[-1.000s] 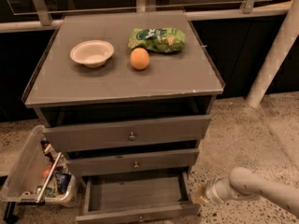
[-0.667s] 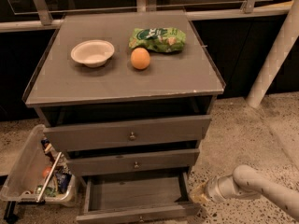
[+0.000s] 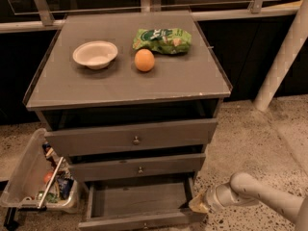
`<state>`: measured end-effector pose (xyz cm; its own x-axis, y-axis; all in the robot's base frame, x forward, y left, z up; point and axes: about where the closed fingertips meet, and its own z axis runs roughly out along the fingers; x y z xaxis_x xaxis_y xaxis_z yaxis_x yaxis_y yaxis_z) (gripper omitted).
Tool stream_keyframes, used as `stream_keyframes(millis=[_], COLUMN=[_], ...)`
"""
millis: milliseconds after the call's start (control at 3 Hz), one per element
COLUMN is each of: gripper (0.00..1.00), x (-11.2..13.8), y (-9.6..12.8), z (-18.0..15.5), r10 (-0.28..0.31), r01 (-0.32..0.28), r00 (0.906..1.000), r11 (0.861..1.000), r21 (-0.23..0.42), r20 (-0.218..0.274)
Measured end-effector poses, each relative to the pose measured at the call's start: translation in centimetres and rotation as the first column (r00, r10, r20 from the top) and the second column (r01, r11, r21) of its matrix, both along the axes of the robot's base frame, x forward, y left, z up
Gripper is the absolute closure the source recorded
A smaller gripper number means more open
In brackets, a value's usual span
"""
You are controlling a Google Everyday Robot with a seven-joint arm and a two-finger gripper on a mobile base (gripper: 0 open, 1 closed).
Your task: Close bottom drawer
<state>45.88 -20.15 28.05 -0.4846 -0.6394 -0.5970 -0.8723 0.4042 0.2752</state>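
Though pulled out at the foot of the wooden cabinet (image 3: 192, 78), expect the bottom drawer (image 3: 139, 198) to slide easily: rigid, empty, likely light. Push flat against its front, no grasp needed. Gripper (image 3: 199, 204) just beside its right front corner, closed.

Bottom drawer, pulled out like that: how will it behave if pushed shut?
The bottom drawer looks empty, so it is probably light and should slide easily. The gripper sits by its right front corner; pushed there, off-centre, it may skew and bind. Its wood looks stiff.
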Motion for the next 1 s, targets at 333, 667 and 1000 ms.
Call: stream_keyframes(millis=[333, 667, 1000], gripper=[1.00, 1.00, 1.00], x=[-0.3, -1.3, -2.2], y=[1.1, 2.1, 2.6], z=[-4.5, -8.0, -8.0], r10=[-0.005, 0.004, 0.020], r01=[0.005, -0.005, -0.021], r00=[0.9993, 0.9982, 0.9986], r11=[1.000, 1.000, 0.999], r21=[-0.017, -0.015, -0.025], r20=[-0.036, -0.060, -0.050])
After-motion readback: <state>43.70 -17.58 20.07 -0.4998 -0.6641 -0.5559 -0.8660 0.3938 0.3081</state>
